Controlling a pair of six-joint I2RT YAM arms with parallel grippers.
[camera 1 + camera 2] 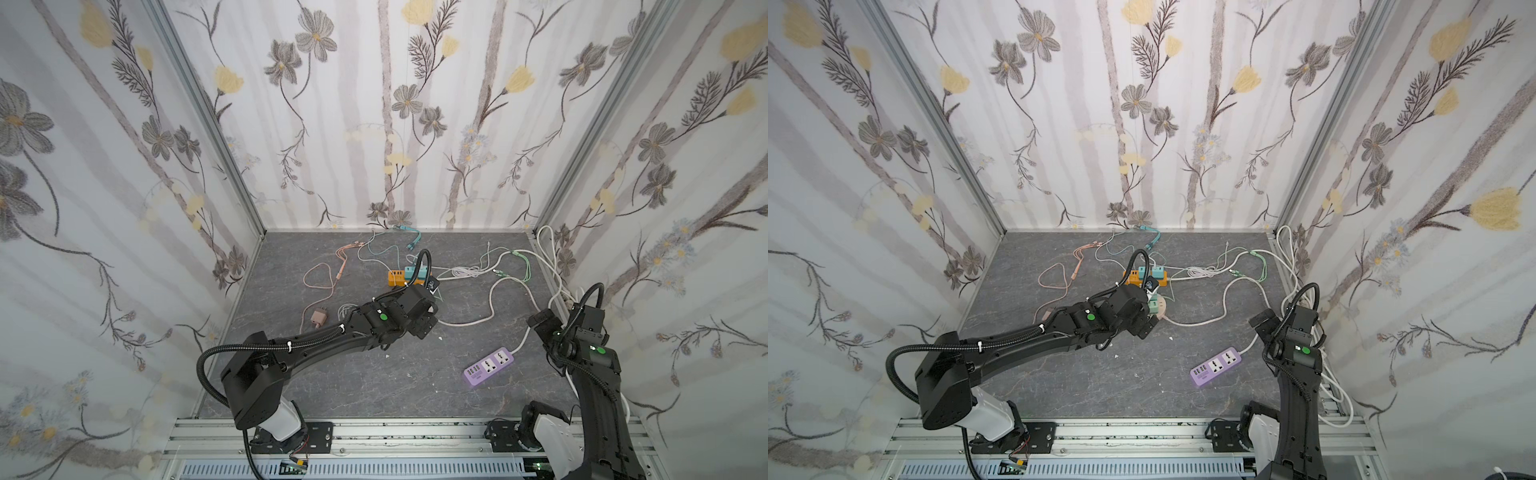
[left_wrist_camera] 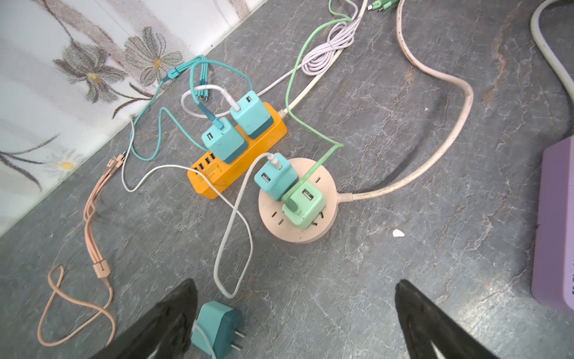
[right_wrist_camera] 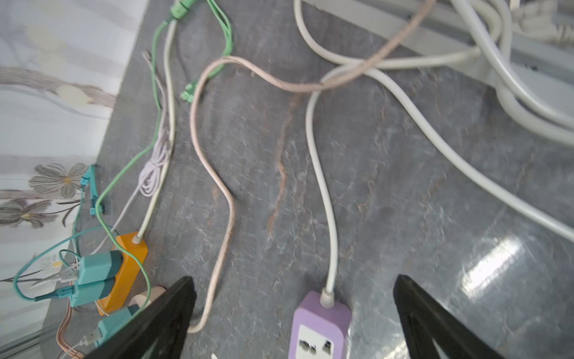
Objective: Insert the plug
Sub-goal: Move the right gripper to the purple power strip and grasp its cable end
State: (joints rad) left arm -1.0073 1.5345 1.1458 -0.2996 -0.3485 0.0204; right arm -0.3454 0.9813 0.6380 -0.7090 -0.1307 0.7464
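A loose teal plug [image 2: 217, 329] with two bare prongs lies on the grey floor in the left wrist view, right beside one black finger [image 2: 167, 317] of my left gripper [image 2: 295, 310]. That gripper is open and holds nothing. Ahead of it sit a round pink socket [image 2: 298, 234], carrying a teal and a green charger, and an orange power strip [image 2: 261, 141] with two teal chargers. My right gripper [image 3: 293, 310] is open and empty, hovering over the end of a purple power strip [image 3: 320, 329]. In both top views the left arm hides the teal plug.
A brownish plug [image 1: 319, 318] on a peach cable lies just behind the left forearm. White, green, teal and lilac cables sprawl over the back and right of the floor. The purple strip [image 1: 488, 367] lies front right. Floral walls enclose three sides.
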